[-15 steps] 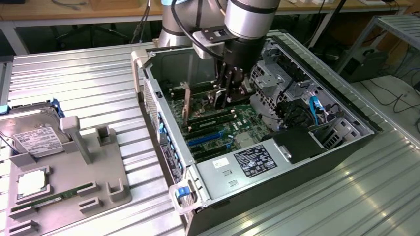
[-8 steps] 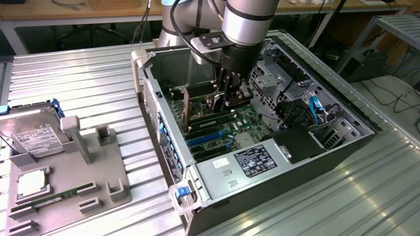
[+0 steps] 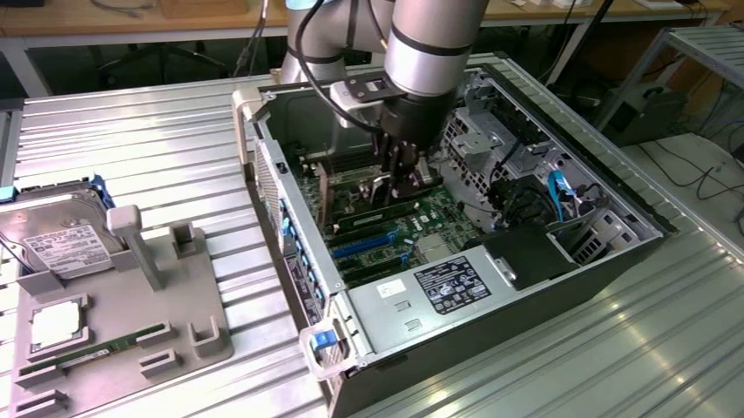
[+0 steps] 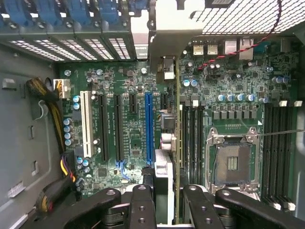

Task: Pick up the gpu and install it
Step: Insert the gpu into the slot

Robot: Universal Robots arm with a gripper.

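Letting go of gpu [image 4: 178,119] with gripper [image 4: 167,198], leaving it edge-on just above board [image 4: 128,124] inside case [image 3: 524,331]; bracket [image 4: 174,24] toward rear. Probably best kept upright, gripper opened wider, then lifted clear.

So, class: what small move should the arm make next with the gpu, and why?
Probably finish letting go of the gpu, then lift the gripper straight up, clear of it. The gripper is opening to leave the card edge-on over the motherboard, beside the blue slot, with its bracket at the far end. Whether it's seated can't be told.
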